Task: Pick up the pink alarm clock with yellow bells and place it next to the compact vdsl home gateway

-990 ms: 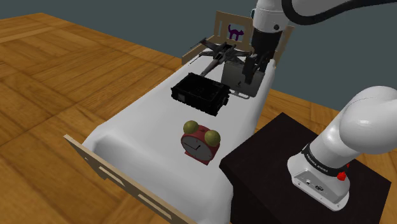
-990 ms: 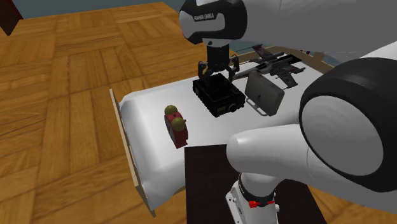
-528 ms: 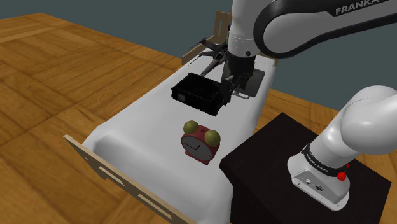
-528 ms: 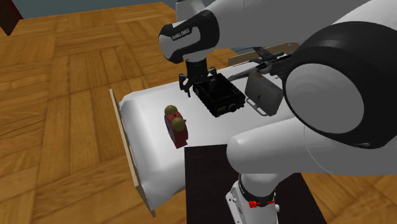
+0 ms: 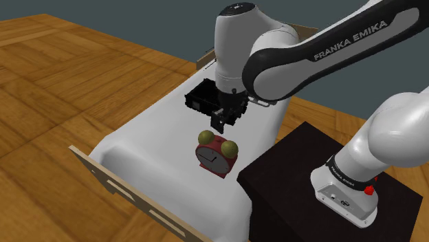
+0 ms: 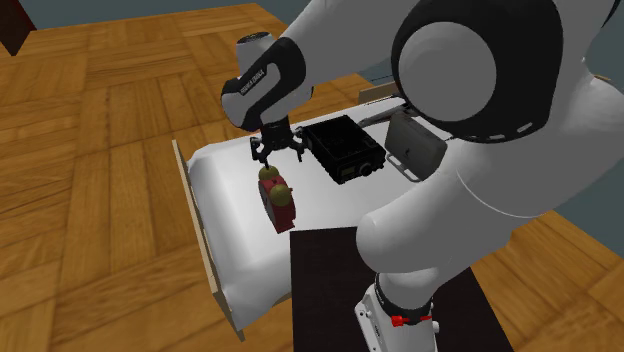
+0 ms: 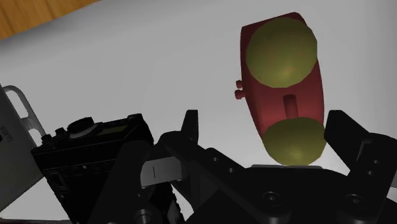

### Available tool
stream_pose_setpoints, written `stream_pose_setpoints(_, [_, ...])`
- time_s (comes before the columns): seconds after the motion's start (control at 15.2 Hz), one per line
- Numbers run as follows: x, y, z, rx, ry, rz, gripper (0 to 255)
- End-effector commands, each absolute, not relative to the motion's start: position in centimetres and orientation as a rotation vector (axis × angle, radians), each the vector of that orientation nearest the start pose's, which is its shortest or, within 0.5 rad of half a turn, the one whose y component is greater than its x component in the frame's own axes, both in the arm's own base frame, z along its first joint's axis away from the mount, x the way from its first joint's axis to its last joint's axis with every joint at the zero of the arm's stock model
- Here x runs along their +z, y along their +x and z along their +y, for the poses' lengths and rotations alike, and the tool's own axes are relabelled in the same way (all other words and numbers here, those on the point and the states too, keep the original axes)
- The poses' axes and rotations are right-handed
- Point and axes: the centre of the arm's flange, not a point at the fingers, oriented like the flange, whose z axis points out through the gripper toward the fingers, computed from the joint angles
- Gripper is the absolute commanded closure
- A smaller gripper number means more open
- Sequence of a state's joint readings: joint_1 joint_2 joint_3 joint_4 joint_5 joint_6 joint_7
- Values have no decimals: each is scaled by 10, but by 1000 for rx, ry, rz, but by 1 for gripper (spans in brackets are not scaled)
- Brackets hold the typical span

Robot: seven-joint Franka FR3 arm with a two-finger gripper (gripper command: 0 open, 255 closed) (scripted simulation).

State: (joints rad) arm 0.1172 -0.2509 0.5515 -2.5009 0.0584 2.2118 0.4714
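The white bed top (image 5: 141,141) stands on a wooden floor (image 5: 62,75). The claw (image 6: 274,157) hangs released, its fingers apart. The red alarm clock (image 5: 216,157) with yellow-green bells is just below the claw, not touched. I judge this is the approach step: next it must go down and close on the body. A black box (image 5: 206,96) lies close behind the claw, and there is open room at both sides.

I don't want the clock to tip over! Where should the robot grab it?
Grip the clock by its red body's flat front and back, between the two bells, coming straight down from above. It stands upright on the bed, and the round bells would likely slip. The open gripper hangs over it.
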Motion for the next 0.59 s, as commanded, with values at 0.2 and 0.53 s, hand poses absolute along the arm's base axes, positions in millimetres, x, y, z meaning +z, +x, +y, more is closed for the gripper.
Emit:
stream_pose_setpoints(0.2, [324,351,305,15,-3243,-235,0])
stream_pose_setpoints(0.53, [298,351,302,15,-3243,-235,0])
